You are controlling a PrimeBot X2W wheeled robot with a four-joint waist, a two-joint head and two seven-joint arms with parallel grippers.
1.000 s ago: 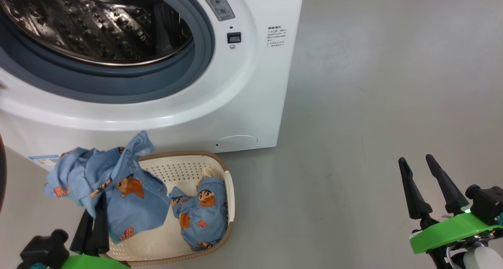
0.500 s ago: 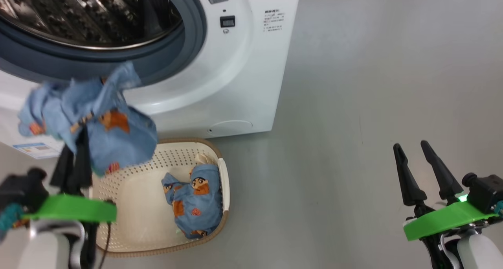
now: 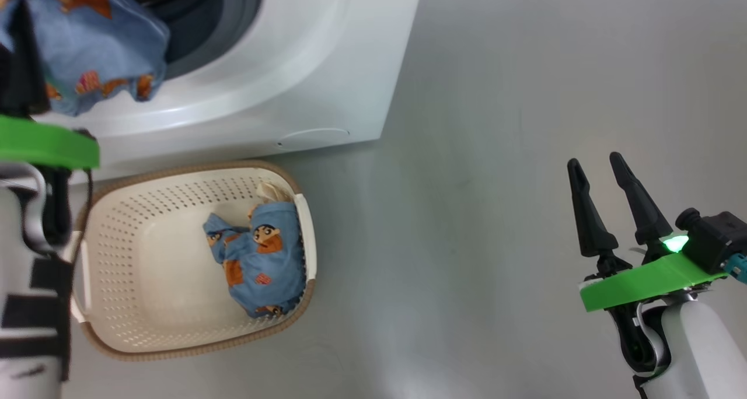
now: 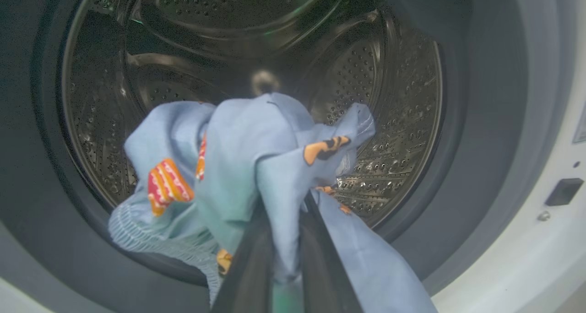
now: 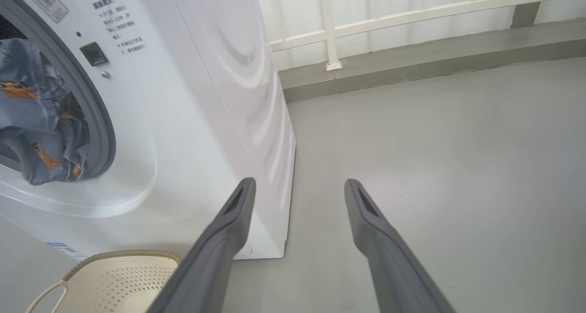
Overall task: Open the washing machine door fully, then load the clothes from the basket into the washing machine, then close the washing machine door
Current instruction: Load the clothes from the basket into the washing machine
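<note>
Blue cloth with orange patches: one garment [image 4: 256,166] is pinched between the two fingers of your left tool [image 4: 284,221], which is clenched on it. The garment is bunched up at the mouth of the washing machine [image 3: 327,66], in front of the steel drum [image 4: 389,98], and a loose flap trails down across the grey seal [image 4: 485,121]. You cannot tell whether any of it has passed the seal.

A second garment [image 3: 257,265] with the same print lies crumpled in the basket [image 3: 146,329], against the wall on your right. The basket sits on the floor [image 3: 496,154] just in front of the machine.

Your right tool [image 3: 595,163] is released, with its fingers spread and nothing between them. It hangs over bare grey floor, well apart from the basket. Past the machine's side, a white railing [image 5: 412,15] runs along the wall.
</note>
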